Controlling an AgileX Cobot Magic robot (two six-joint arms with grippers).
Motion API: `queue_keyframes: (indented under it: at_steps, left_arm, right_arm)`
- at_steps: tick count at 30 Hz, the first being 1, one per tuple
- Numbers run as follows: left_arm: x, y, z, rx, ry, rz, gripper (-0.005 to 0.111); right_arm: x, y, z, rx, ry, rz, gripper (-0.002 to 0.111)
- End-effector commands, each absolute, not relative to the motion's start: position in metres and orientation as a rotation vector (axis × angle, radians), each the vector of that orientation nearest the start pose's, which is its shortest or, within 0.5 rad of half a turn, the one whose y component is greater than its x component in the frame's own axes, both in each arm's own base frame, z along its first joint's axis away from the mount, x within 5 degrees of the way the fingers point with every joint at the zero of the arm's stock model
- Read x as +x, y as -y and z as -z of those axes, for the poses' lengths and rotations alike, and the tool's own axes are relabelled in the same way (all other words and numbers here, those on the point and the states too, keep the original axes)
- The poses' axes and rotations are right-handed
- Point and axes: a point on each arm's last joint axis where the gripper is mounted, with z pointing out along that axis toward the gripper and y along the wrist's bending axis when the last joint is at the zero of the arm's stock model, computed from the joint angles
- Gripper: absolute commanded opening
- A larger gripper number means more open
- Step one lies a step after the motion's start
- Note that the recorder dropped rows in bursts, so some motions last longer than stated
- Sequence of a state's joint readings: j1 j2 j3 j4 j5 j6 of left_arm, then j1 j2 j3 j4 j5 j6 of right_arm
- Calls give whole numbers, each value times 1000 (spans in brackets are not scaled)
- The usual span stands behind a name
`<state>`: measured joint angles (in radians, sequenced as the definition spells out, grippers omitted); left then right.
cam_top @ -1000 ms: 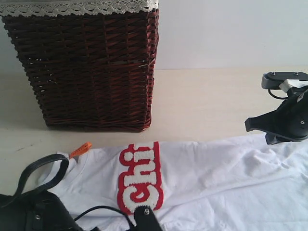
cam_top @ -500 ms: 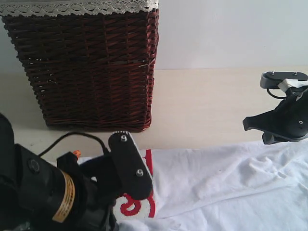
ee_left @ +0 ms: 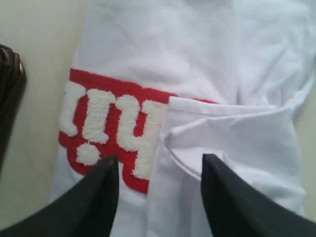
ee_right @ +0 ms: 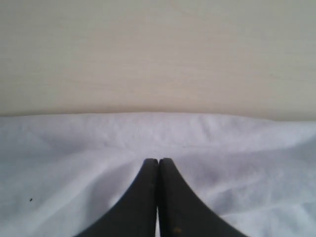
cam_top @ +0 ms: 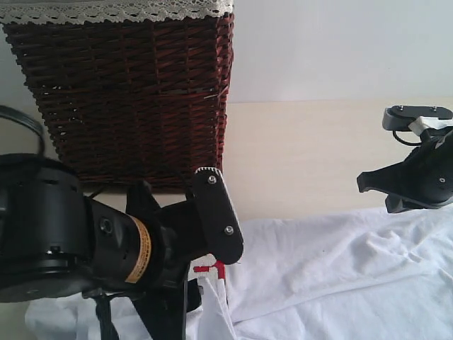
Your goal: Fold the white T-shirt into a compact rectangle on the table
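The white T-shirt lies spread over the near part of the table. In the left wrist view a folded white flap covers part of its red-outlined lettering. My left gripper hovers open just above that flap's edge, with nothing pinched between its fingers. The bulky left arm hides most of the lettering in the exterior view; only a red scrap shows. My right gripper is shut, its tips over the shirt near the cloth's edge, gripping no cloth that I can see.
A dark wicker basket with white lace trim stands at the back left, close behind the left arm. Its dark corner shows in the left wrist view. The right arm hangs at the right edge. Bare table lies between basket and right arm.
The left arm swung up and across the shirt, carrying a fold over the lettering, then its jaws opened and let go of the cloth. The right arm stayed put.
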<state>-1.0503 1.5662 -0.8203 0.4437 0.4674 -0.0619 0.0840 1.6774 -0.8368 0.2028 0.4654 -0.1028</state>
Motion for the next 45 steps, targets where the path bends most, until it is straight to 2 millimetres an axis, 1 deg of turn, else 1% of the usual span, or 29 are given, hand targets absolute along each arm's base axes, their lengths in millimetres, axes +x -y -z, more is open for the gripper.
queue_keyframes:
  at_steps: [1, 4, 7, 10, 12, 15, 18, 21, 25, 28, 29, 31, 35, 40, 42, 45]
  left_arm:
    - [170, 246, -182, 1546, -2083, -47, 51]
    - [171, 241, -187, 1449, -2145, -58, 51]
    - [164, 232, -197, 1320, -2281, -41, 51]
    - [153, 220, -200, 1308, -2408, -35, 52]
    - [146, 218, -194, 1344, -2435, 26, 52]
    - [138, 220, -176, 1409, -2424, 140, 52]
    - [137, 221, -160, 1430, -2425, 142, 52]
    - [140, 222, -152, 1445, -2392, 143, 52]
    - [147, 224, -148, 1455, -2346, 138, 52]
    - [156, 219, -147, 1445, -2329, 92, 50]
    - [160, 217, -147, 1432, -2334, 83, 48]
    - [165, 213, -147, 1405, -2349, 75, 36]
    - [168, 213, -147, 1399, -2337, 79, 1]
    - [170, 219, -151, 1457, -2211, 119, 0]
    - [172, 223, -153, 1519, -2112, 124, 0]
    - [173, 224, -154, 1655, -1975, 65, 0]
  right_arm:
    - [297, -33, -161, -33, -2769, -166, 0]
    - [297, -33, -161, -33, -2767, -167, 0]
    - [297, -33, -161, -35, -2769, -166, 0]
    - [297, -33, -162, -33, -2767, -168, 0]
    - [298, -33, -162, -32, -2762, -168, 0]
    - [298, -33, -162, -32, -2763, -168, 0]
    - [297, -33, -161, -34, -2773, -170, 0]
    - [296, -33, -161, -33, -2774, -169, 0]
    - [297, -33, -161, -42, -2763, -165, 0]
    - [297, -33, -161, -42, -2761, -171, 0]
    - [297, -33, -161, -31, -2760, -180, 0]
    - [298, -33, -161, -38, -2758, -179, 0]
    - [298, -33, -161, -38, -2758, -179, 0]
    - [298, -33, -161, -38, -2758, -179, 0]
    - [298, -33, -161, -38, -2758, -179, 0]
    - [298, -33, -162, -37, -2756, -178, 0]
